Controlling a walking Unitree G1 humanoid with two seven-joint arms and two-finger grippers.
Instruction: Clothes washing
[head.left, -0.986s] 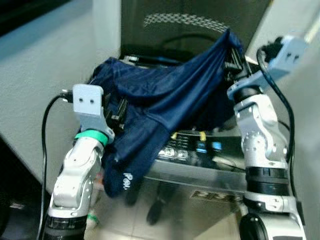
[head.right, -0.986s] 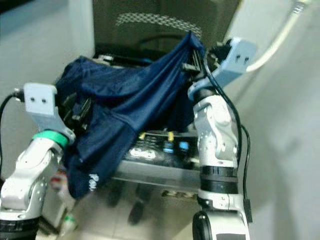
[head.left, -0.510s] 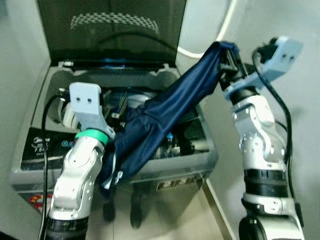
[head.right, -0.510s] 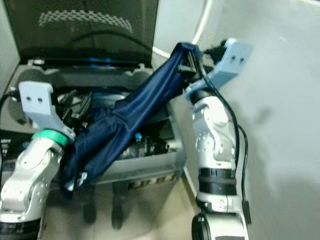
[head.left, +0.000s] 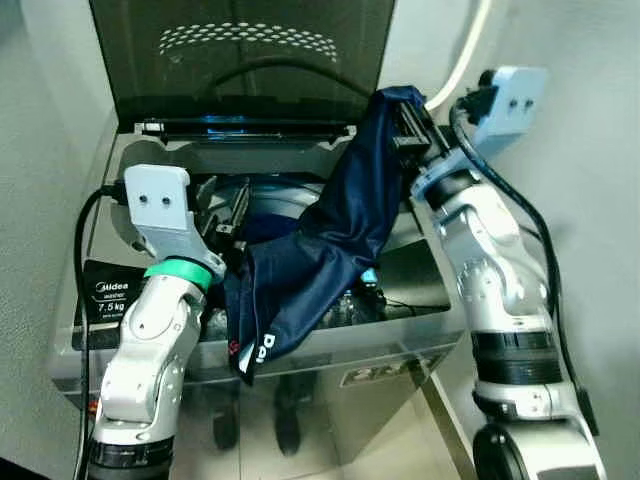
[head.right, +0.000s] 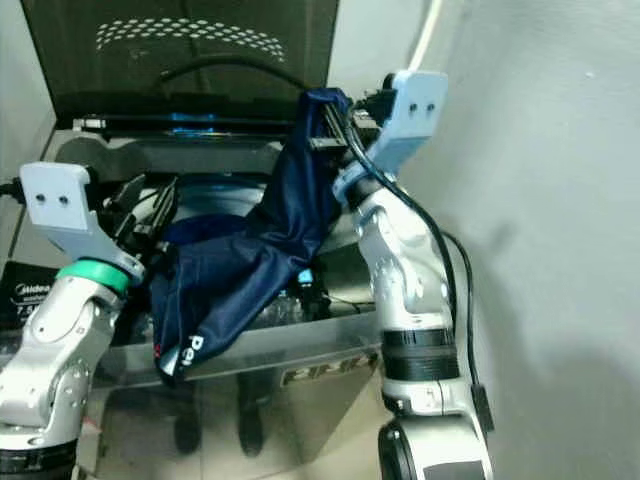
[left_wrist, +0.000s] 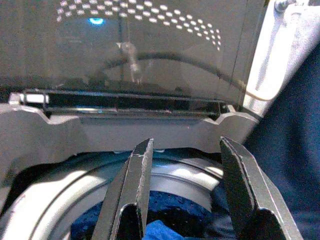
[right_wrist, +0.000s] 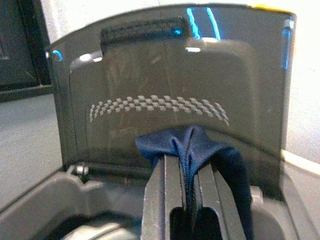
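— Two hands over one washer; how do they stand?

— Right hand (right_wrist: 185, 200) is up at about 1 o'clock from the tub, its black fingers (right_wrist: 162, 200) pressed together on a fold of the navy garment (head.left: 320, 250). In the right wrist view the cloth bunches over the fingertips.

— And the left hand (left_wrist: 182, 190)?

— At about 9 o'clock, over the tub's edge. Its fingers (left_wrist: 132, 195) are spread, with a plain gap between them and nothing in it. The garment hangs just beside it; whether cloth touches the fingers I cannot tell.

— Where does the garment lie?

— It hangs from the right hand and slopes down toward 7 o'clock across the open top of the washing machine (head.left: 400, 345). Its lower end drapes over the front rim, white lettering showing near the hem.

— Anything inside?

— In the left wrist view, blue fabric (left_wrist: 167, 220) lies in the drum (left_wrist: 60, 210).

— What stands around?

— At 12 o'clock the dark lid (head.left: 240, 55) stands upright, with a dotted pattern on it. A pale hose (head.left: 470, 50) runs up the wall at 1 o'clock. The control panel label (head.left: 108, 295) sits at 9 o'clock, beside the left arm.
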